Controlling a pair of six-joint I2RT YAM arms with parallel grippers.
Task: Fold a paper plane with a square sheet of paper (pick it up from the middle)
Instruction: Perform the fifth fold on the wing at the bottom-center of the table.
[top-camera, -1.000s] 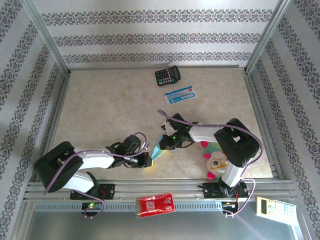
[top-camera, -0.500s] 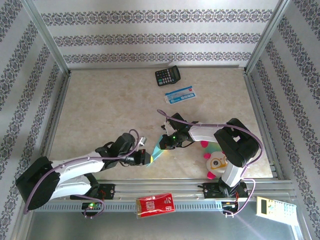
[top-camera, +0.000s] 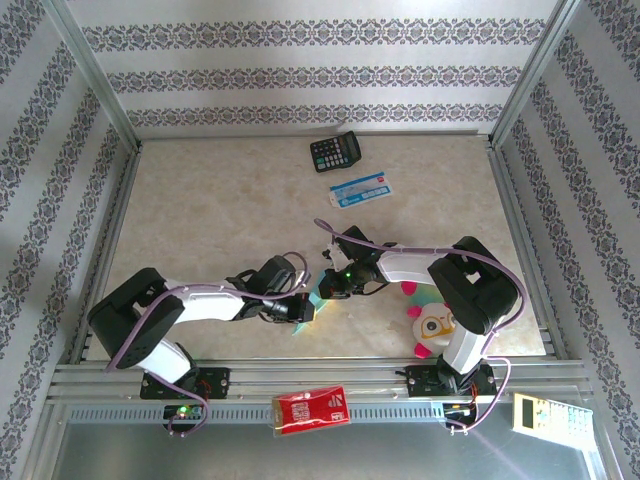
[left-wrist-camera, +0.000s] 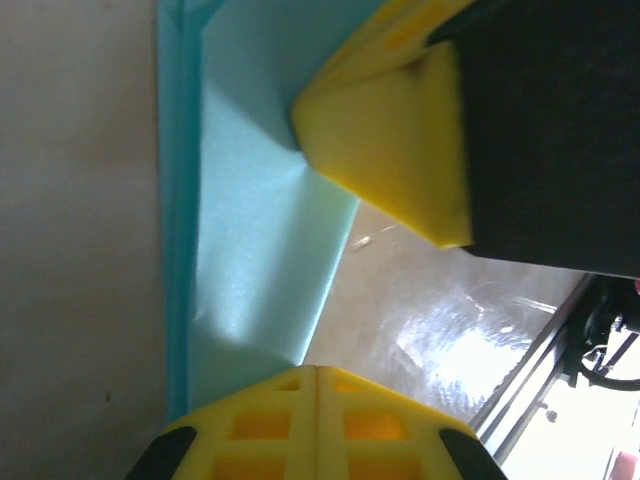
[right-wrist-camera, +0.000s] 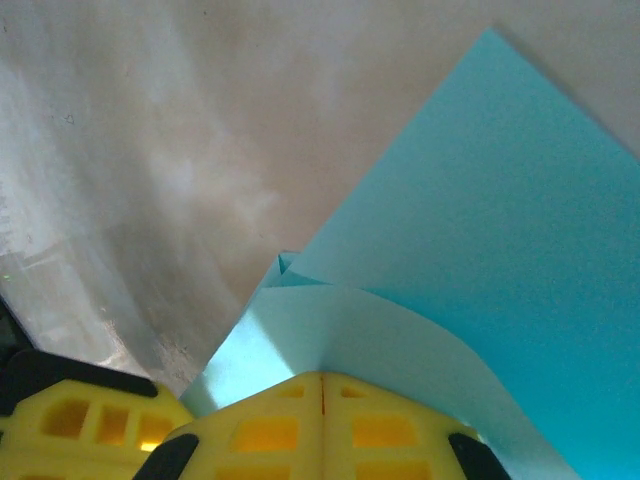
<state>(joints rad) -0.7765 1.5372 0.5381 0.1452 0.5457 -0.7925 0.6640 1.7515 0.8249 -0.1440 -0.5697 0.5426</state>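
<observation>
The light turquoise sheet of paper (top-camera: 319, 297) lies partly folded on the table near the front, between the two grippers. In the left wrist view the paper (left-wrist-camera: 250, 200) is a long strip with a darker folded edge on its left. My left gripper (left-wrist-camera: 318, 372) is shut, its tips resting on the strip's near end. The right gripper's yellow finger (left-wrist-camera: 390, 130) presses on the far part. In the right wrist view my right gripper (right-wrist-camera: 322, 380) is shut against a pale flap that curls up from the paper (right-wrist-camera: 500, 230), beside a small pointed fold.
A black calculator (top-camera: 335, 152) and a blue-and-white card (top-camera: 362, 188) lie at the back. A plush toy (top-camera: 432, 320) sits by the right arm's base. A red packet (top-camera: 312, 410) and a white remote (top-camera: 540, 412) rest on the front rail. Metal frame posts border the table.
My left arm has shifted its elbow and its gripper has moved right and slightly back onto the paper's near end. The right arm has stayed in place.
</observation>
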